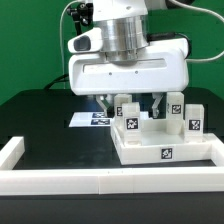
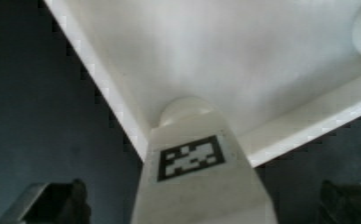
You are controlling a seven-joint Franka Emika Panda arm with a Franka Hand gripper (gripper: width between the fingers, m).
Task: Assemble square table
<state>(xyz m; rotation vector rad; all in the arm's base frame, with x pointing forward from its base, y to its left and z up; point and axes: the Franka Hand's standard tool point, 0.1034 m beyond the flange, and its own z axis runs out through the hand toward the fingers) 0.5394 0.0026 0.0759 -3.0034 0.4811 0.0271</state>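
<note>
Hand [image 1: 133,103] hovered open over a leg post [image 2: 203,160] standing on the square slab [image 1: 165,150] near the white wall [image 1: 100,181] on the table [image 1: 50,120] (several posts upright on it; seating unclear), so assembly looked partway.
</note>
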